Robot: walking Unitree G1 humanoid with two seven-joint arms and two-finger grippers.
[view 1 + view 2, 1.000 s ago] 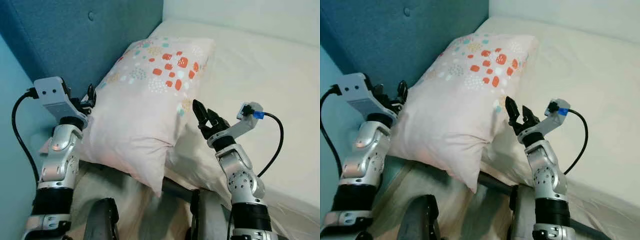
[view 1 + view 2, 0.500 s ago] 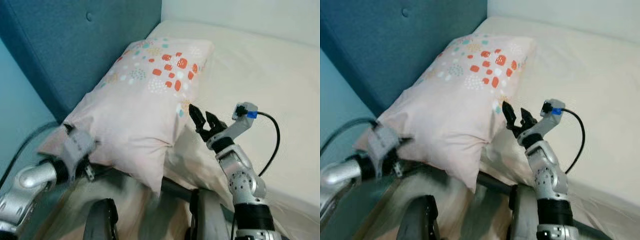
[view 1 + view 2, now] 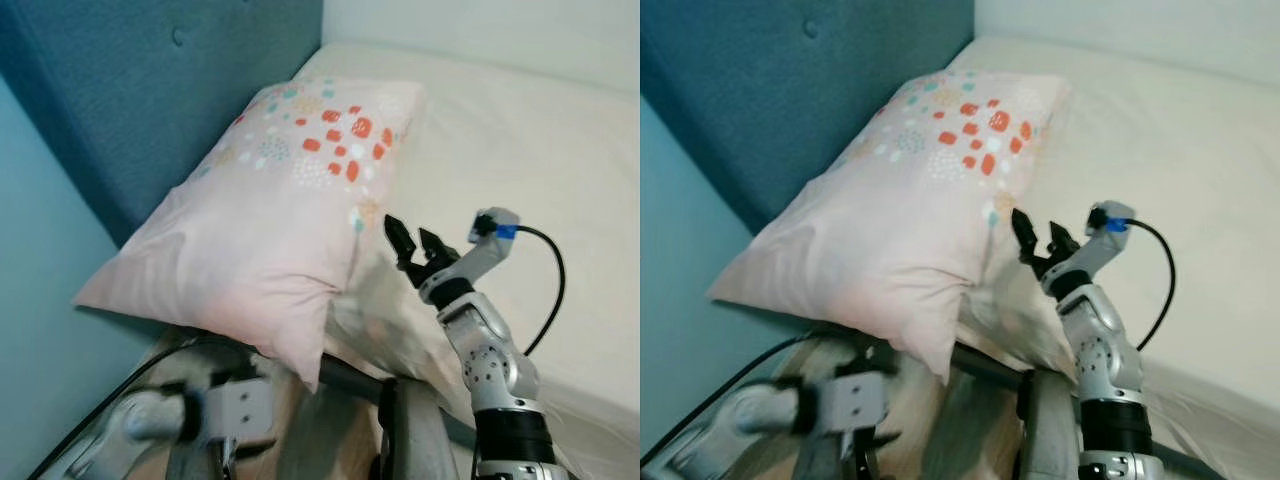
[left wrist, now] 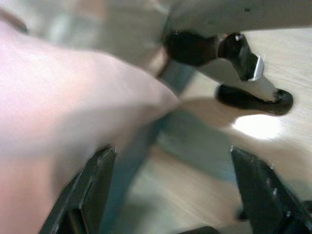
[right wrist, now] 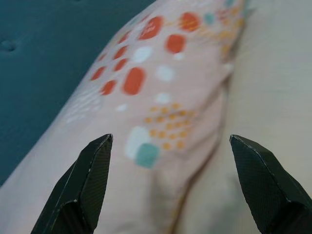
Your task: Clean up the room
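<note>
pillow [image 3: 280,215] leans against the blue headboard [image 3: 150,90] at the head of the bed [image 3: 520,140] in the left eye view, its near corner hanging past the mattress edge, so it looks placed but not yet squared up. it is pale pink, soft and creased, with orange, white and teal dots clustered toward the far end. the right gripper [image 3: 412,247] sits just beside the pillow's side edge with its fingers spread apart and nothing between them, probably ready to nudge or pinch that edge. the left arm is low and blurred below the pillow's overhanging corner. in the right eye view the same layout holds, the pillow [image 3: 910,210] resting on the cream sheet and the right gripper [image 3: 1037,240] raised close to its dotted side. in the left wrist view the left gripper [image 4: 175,195] has its fingers wide apart and empty, pointing past a blurred pink mass, likely the pillow's underside, toward a wooden floor [image 4: 253,126]. in the right wrist view the spread fingers frame the pillow [image 5: 161,107], whose dotted edge lies on the sheet beside the headboard [image 5: 48,44].
</note>
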